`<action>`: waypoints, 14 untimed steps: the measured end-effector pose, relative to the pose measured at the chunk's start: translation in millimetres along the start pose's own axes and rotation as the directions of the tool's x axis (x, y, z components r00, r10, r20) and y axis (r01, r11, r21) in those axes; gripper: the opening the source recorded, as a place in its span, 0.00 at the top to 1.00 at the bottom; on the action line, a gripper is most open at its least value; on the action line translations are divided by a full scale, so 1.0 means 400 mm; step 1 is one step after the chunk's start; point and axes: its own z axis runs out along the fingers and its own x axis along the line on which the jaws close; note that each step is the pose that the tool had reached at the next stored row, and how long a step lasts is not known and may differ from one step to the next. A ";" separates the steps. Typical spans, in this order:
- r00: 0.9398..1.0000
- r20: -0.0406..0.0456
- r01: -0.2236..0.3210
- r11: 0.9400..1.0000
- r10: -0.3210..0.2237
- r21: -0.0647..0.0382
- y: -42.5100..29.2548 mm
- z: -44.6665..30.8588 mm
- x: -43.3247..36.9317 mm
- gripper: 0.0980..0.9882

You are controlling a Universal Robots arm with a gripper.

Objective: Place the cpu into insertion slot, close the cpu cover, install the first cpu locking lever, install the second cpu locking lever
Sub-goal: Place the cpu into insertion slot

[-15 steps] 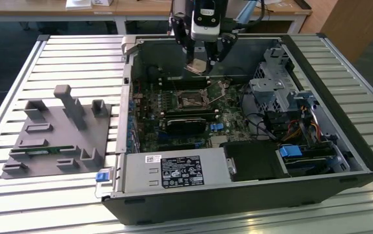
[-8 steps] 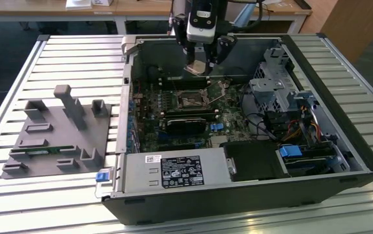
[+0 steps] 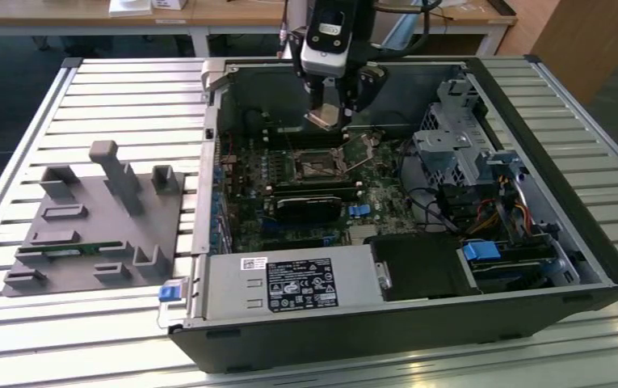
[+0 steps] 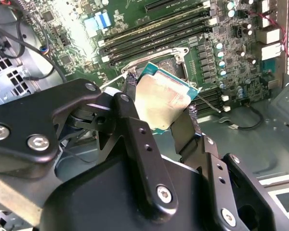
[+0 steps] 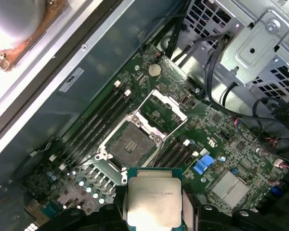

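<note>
Motherboard [image 4: 67, 50], insertion slot [image 4: 175, 61] partly behind cpu [image 4: 161, 98]

In the second wrist view the cpu [image 4: 164, 94], clamped between the fingers [image 4: 187, 129] of the end effector [image 4: 161, 97], covers much of the insertion slot [image 4: 169, 58] just behind it, and those fingers hide from us two of the cpu's edges. In the first wrist view the cpu's side farthest from the slot is cut off by the picture's border. In the exterior view the slot is too small for us to make out its inside, and the arm [image 3: 330, 24] above it runs off the frame.
</note>
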 end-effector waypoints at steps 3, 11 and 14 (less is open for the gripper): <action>1.000 0.001 -0.012 1.000 0.012 -0.001 0.000 0.008 0.000 0.51; 0.999 0.001 -0.039 0.999 0.039 -0.001 -0.001 0.031 0.000 0.51; 0.999 0.002 -0.044 0.999 0.044 -0.001 -0.001 0.038 0.000 0.51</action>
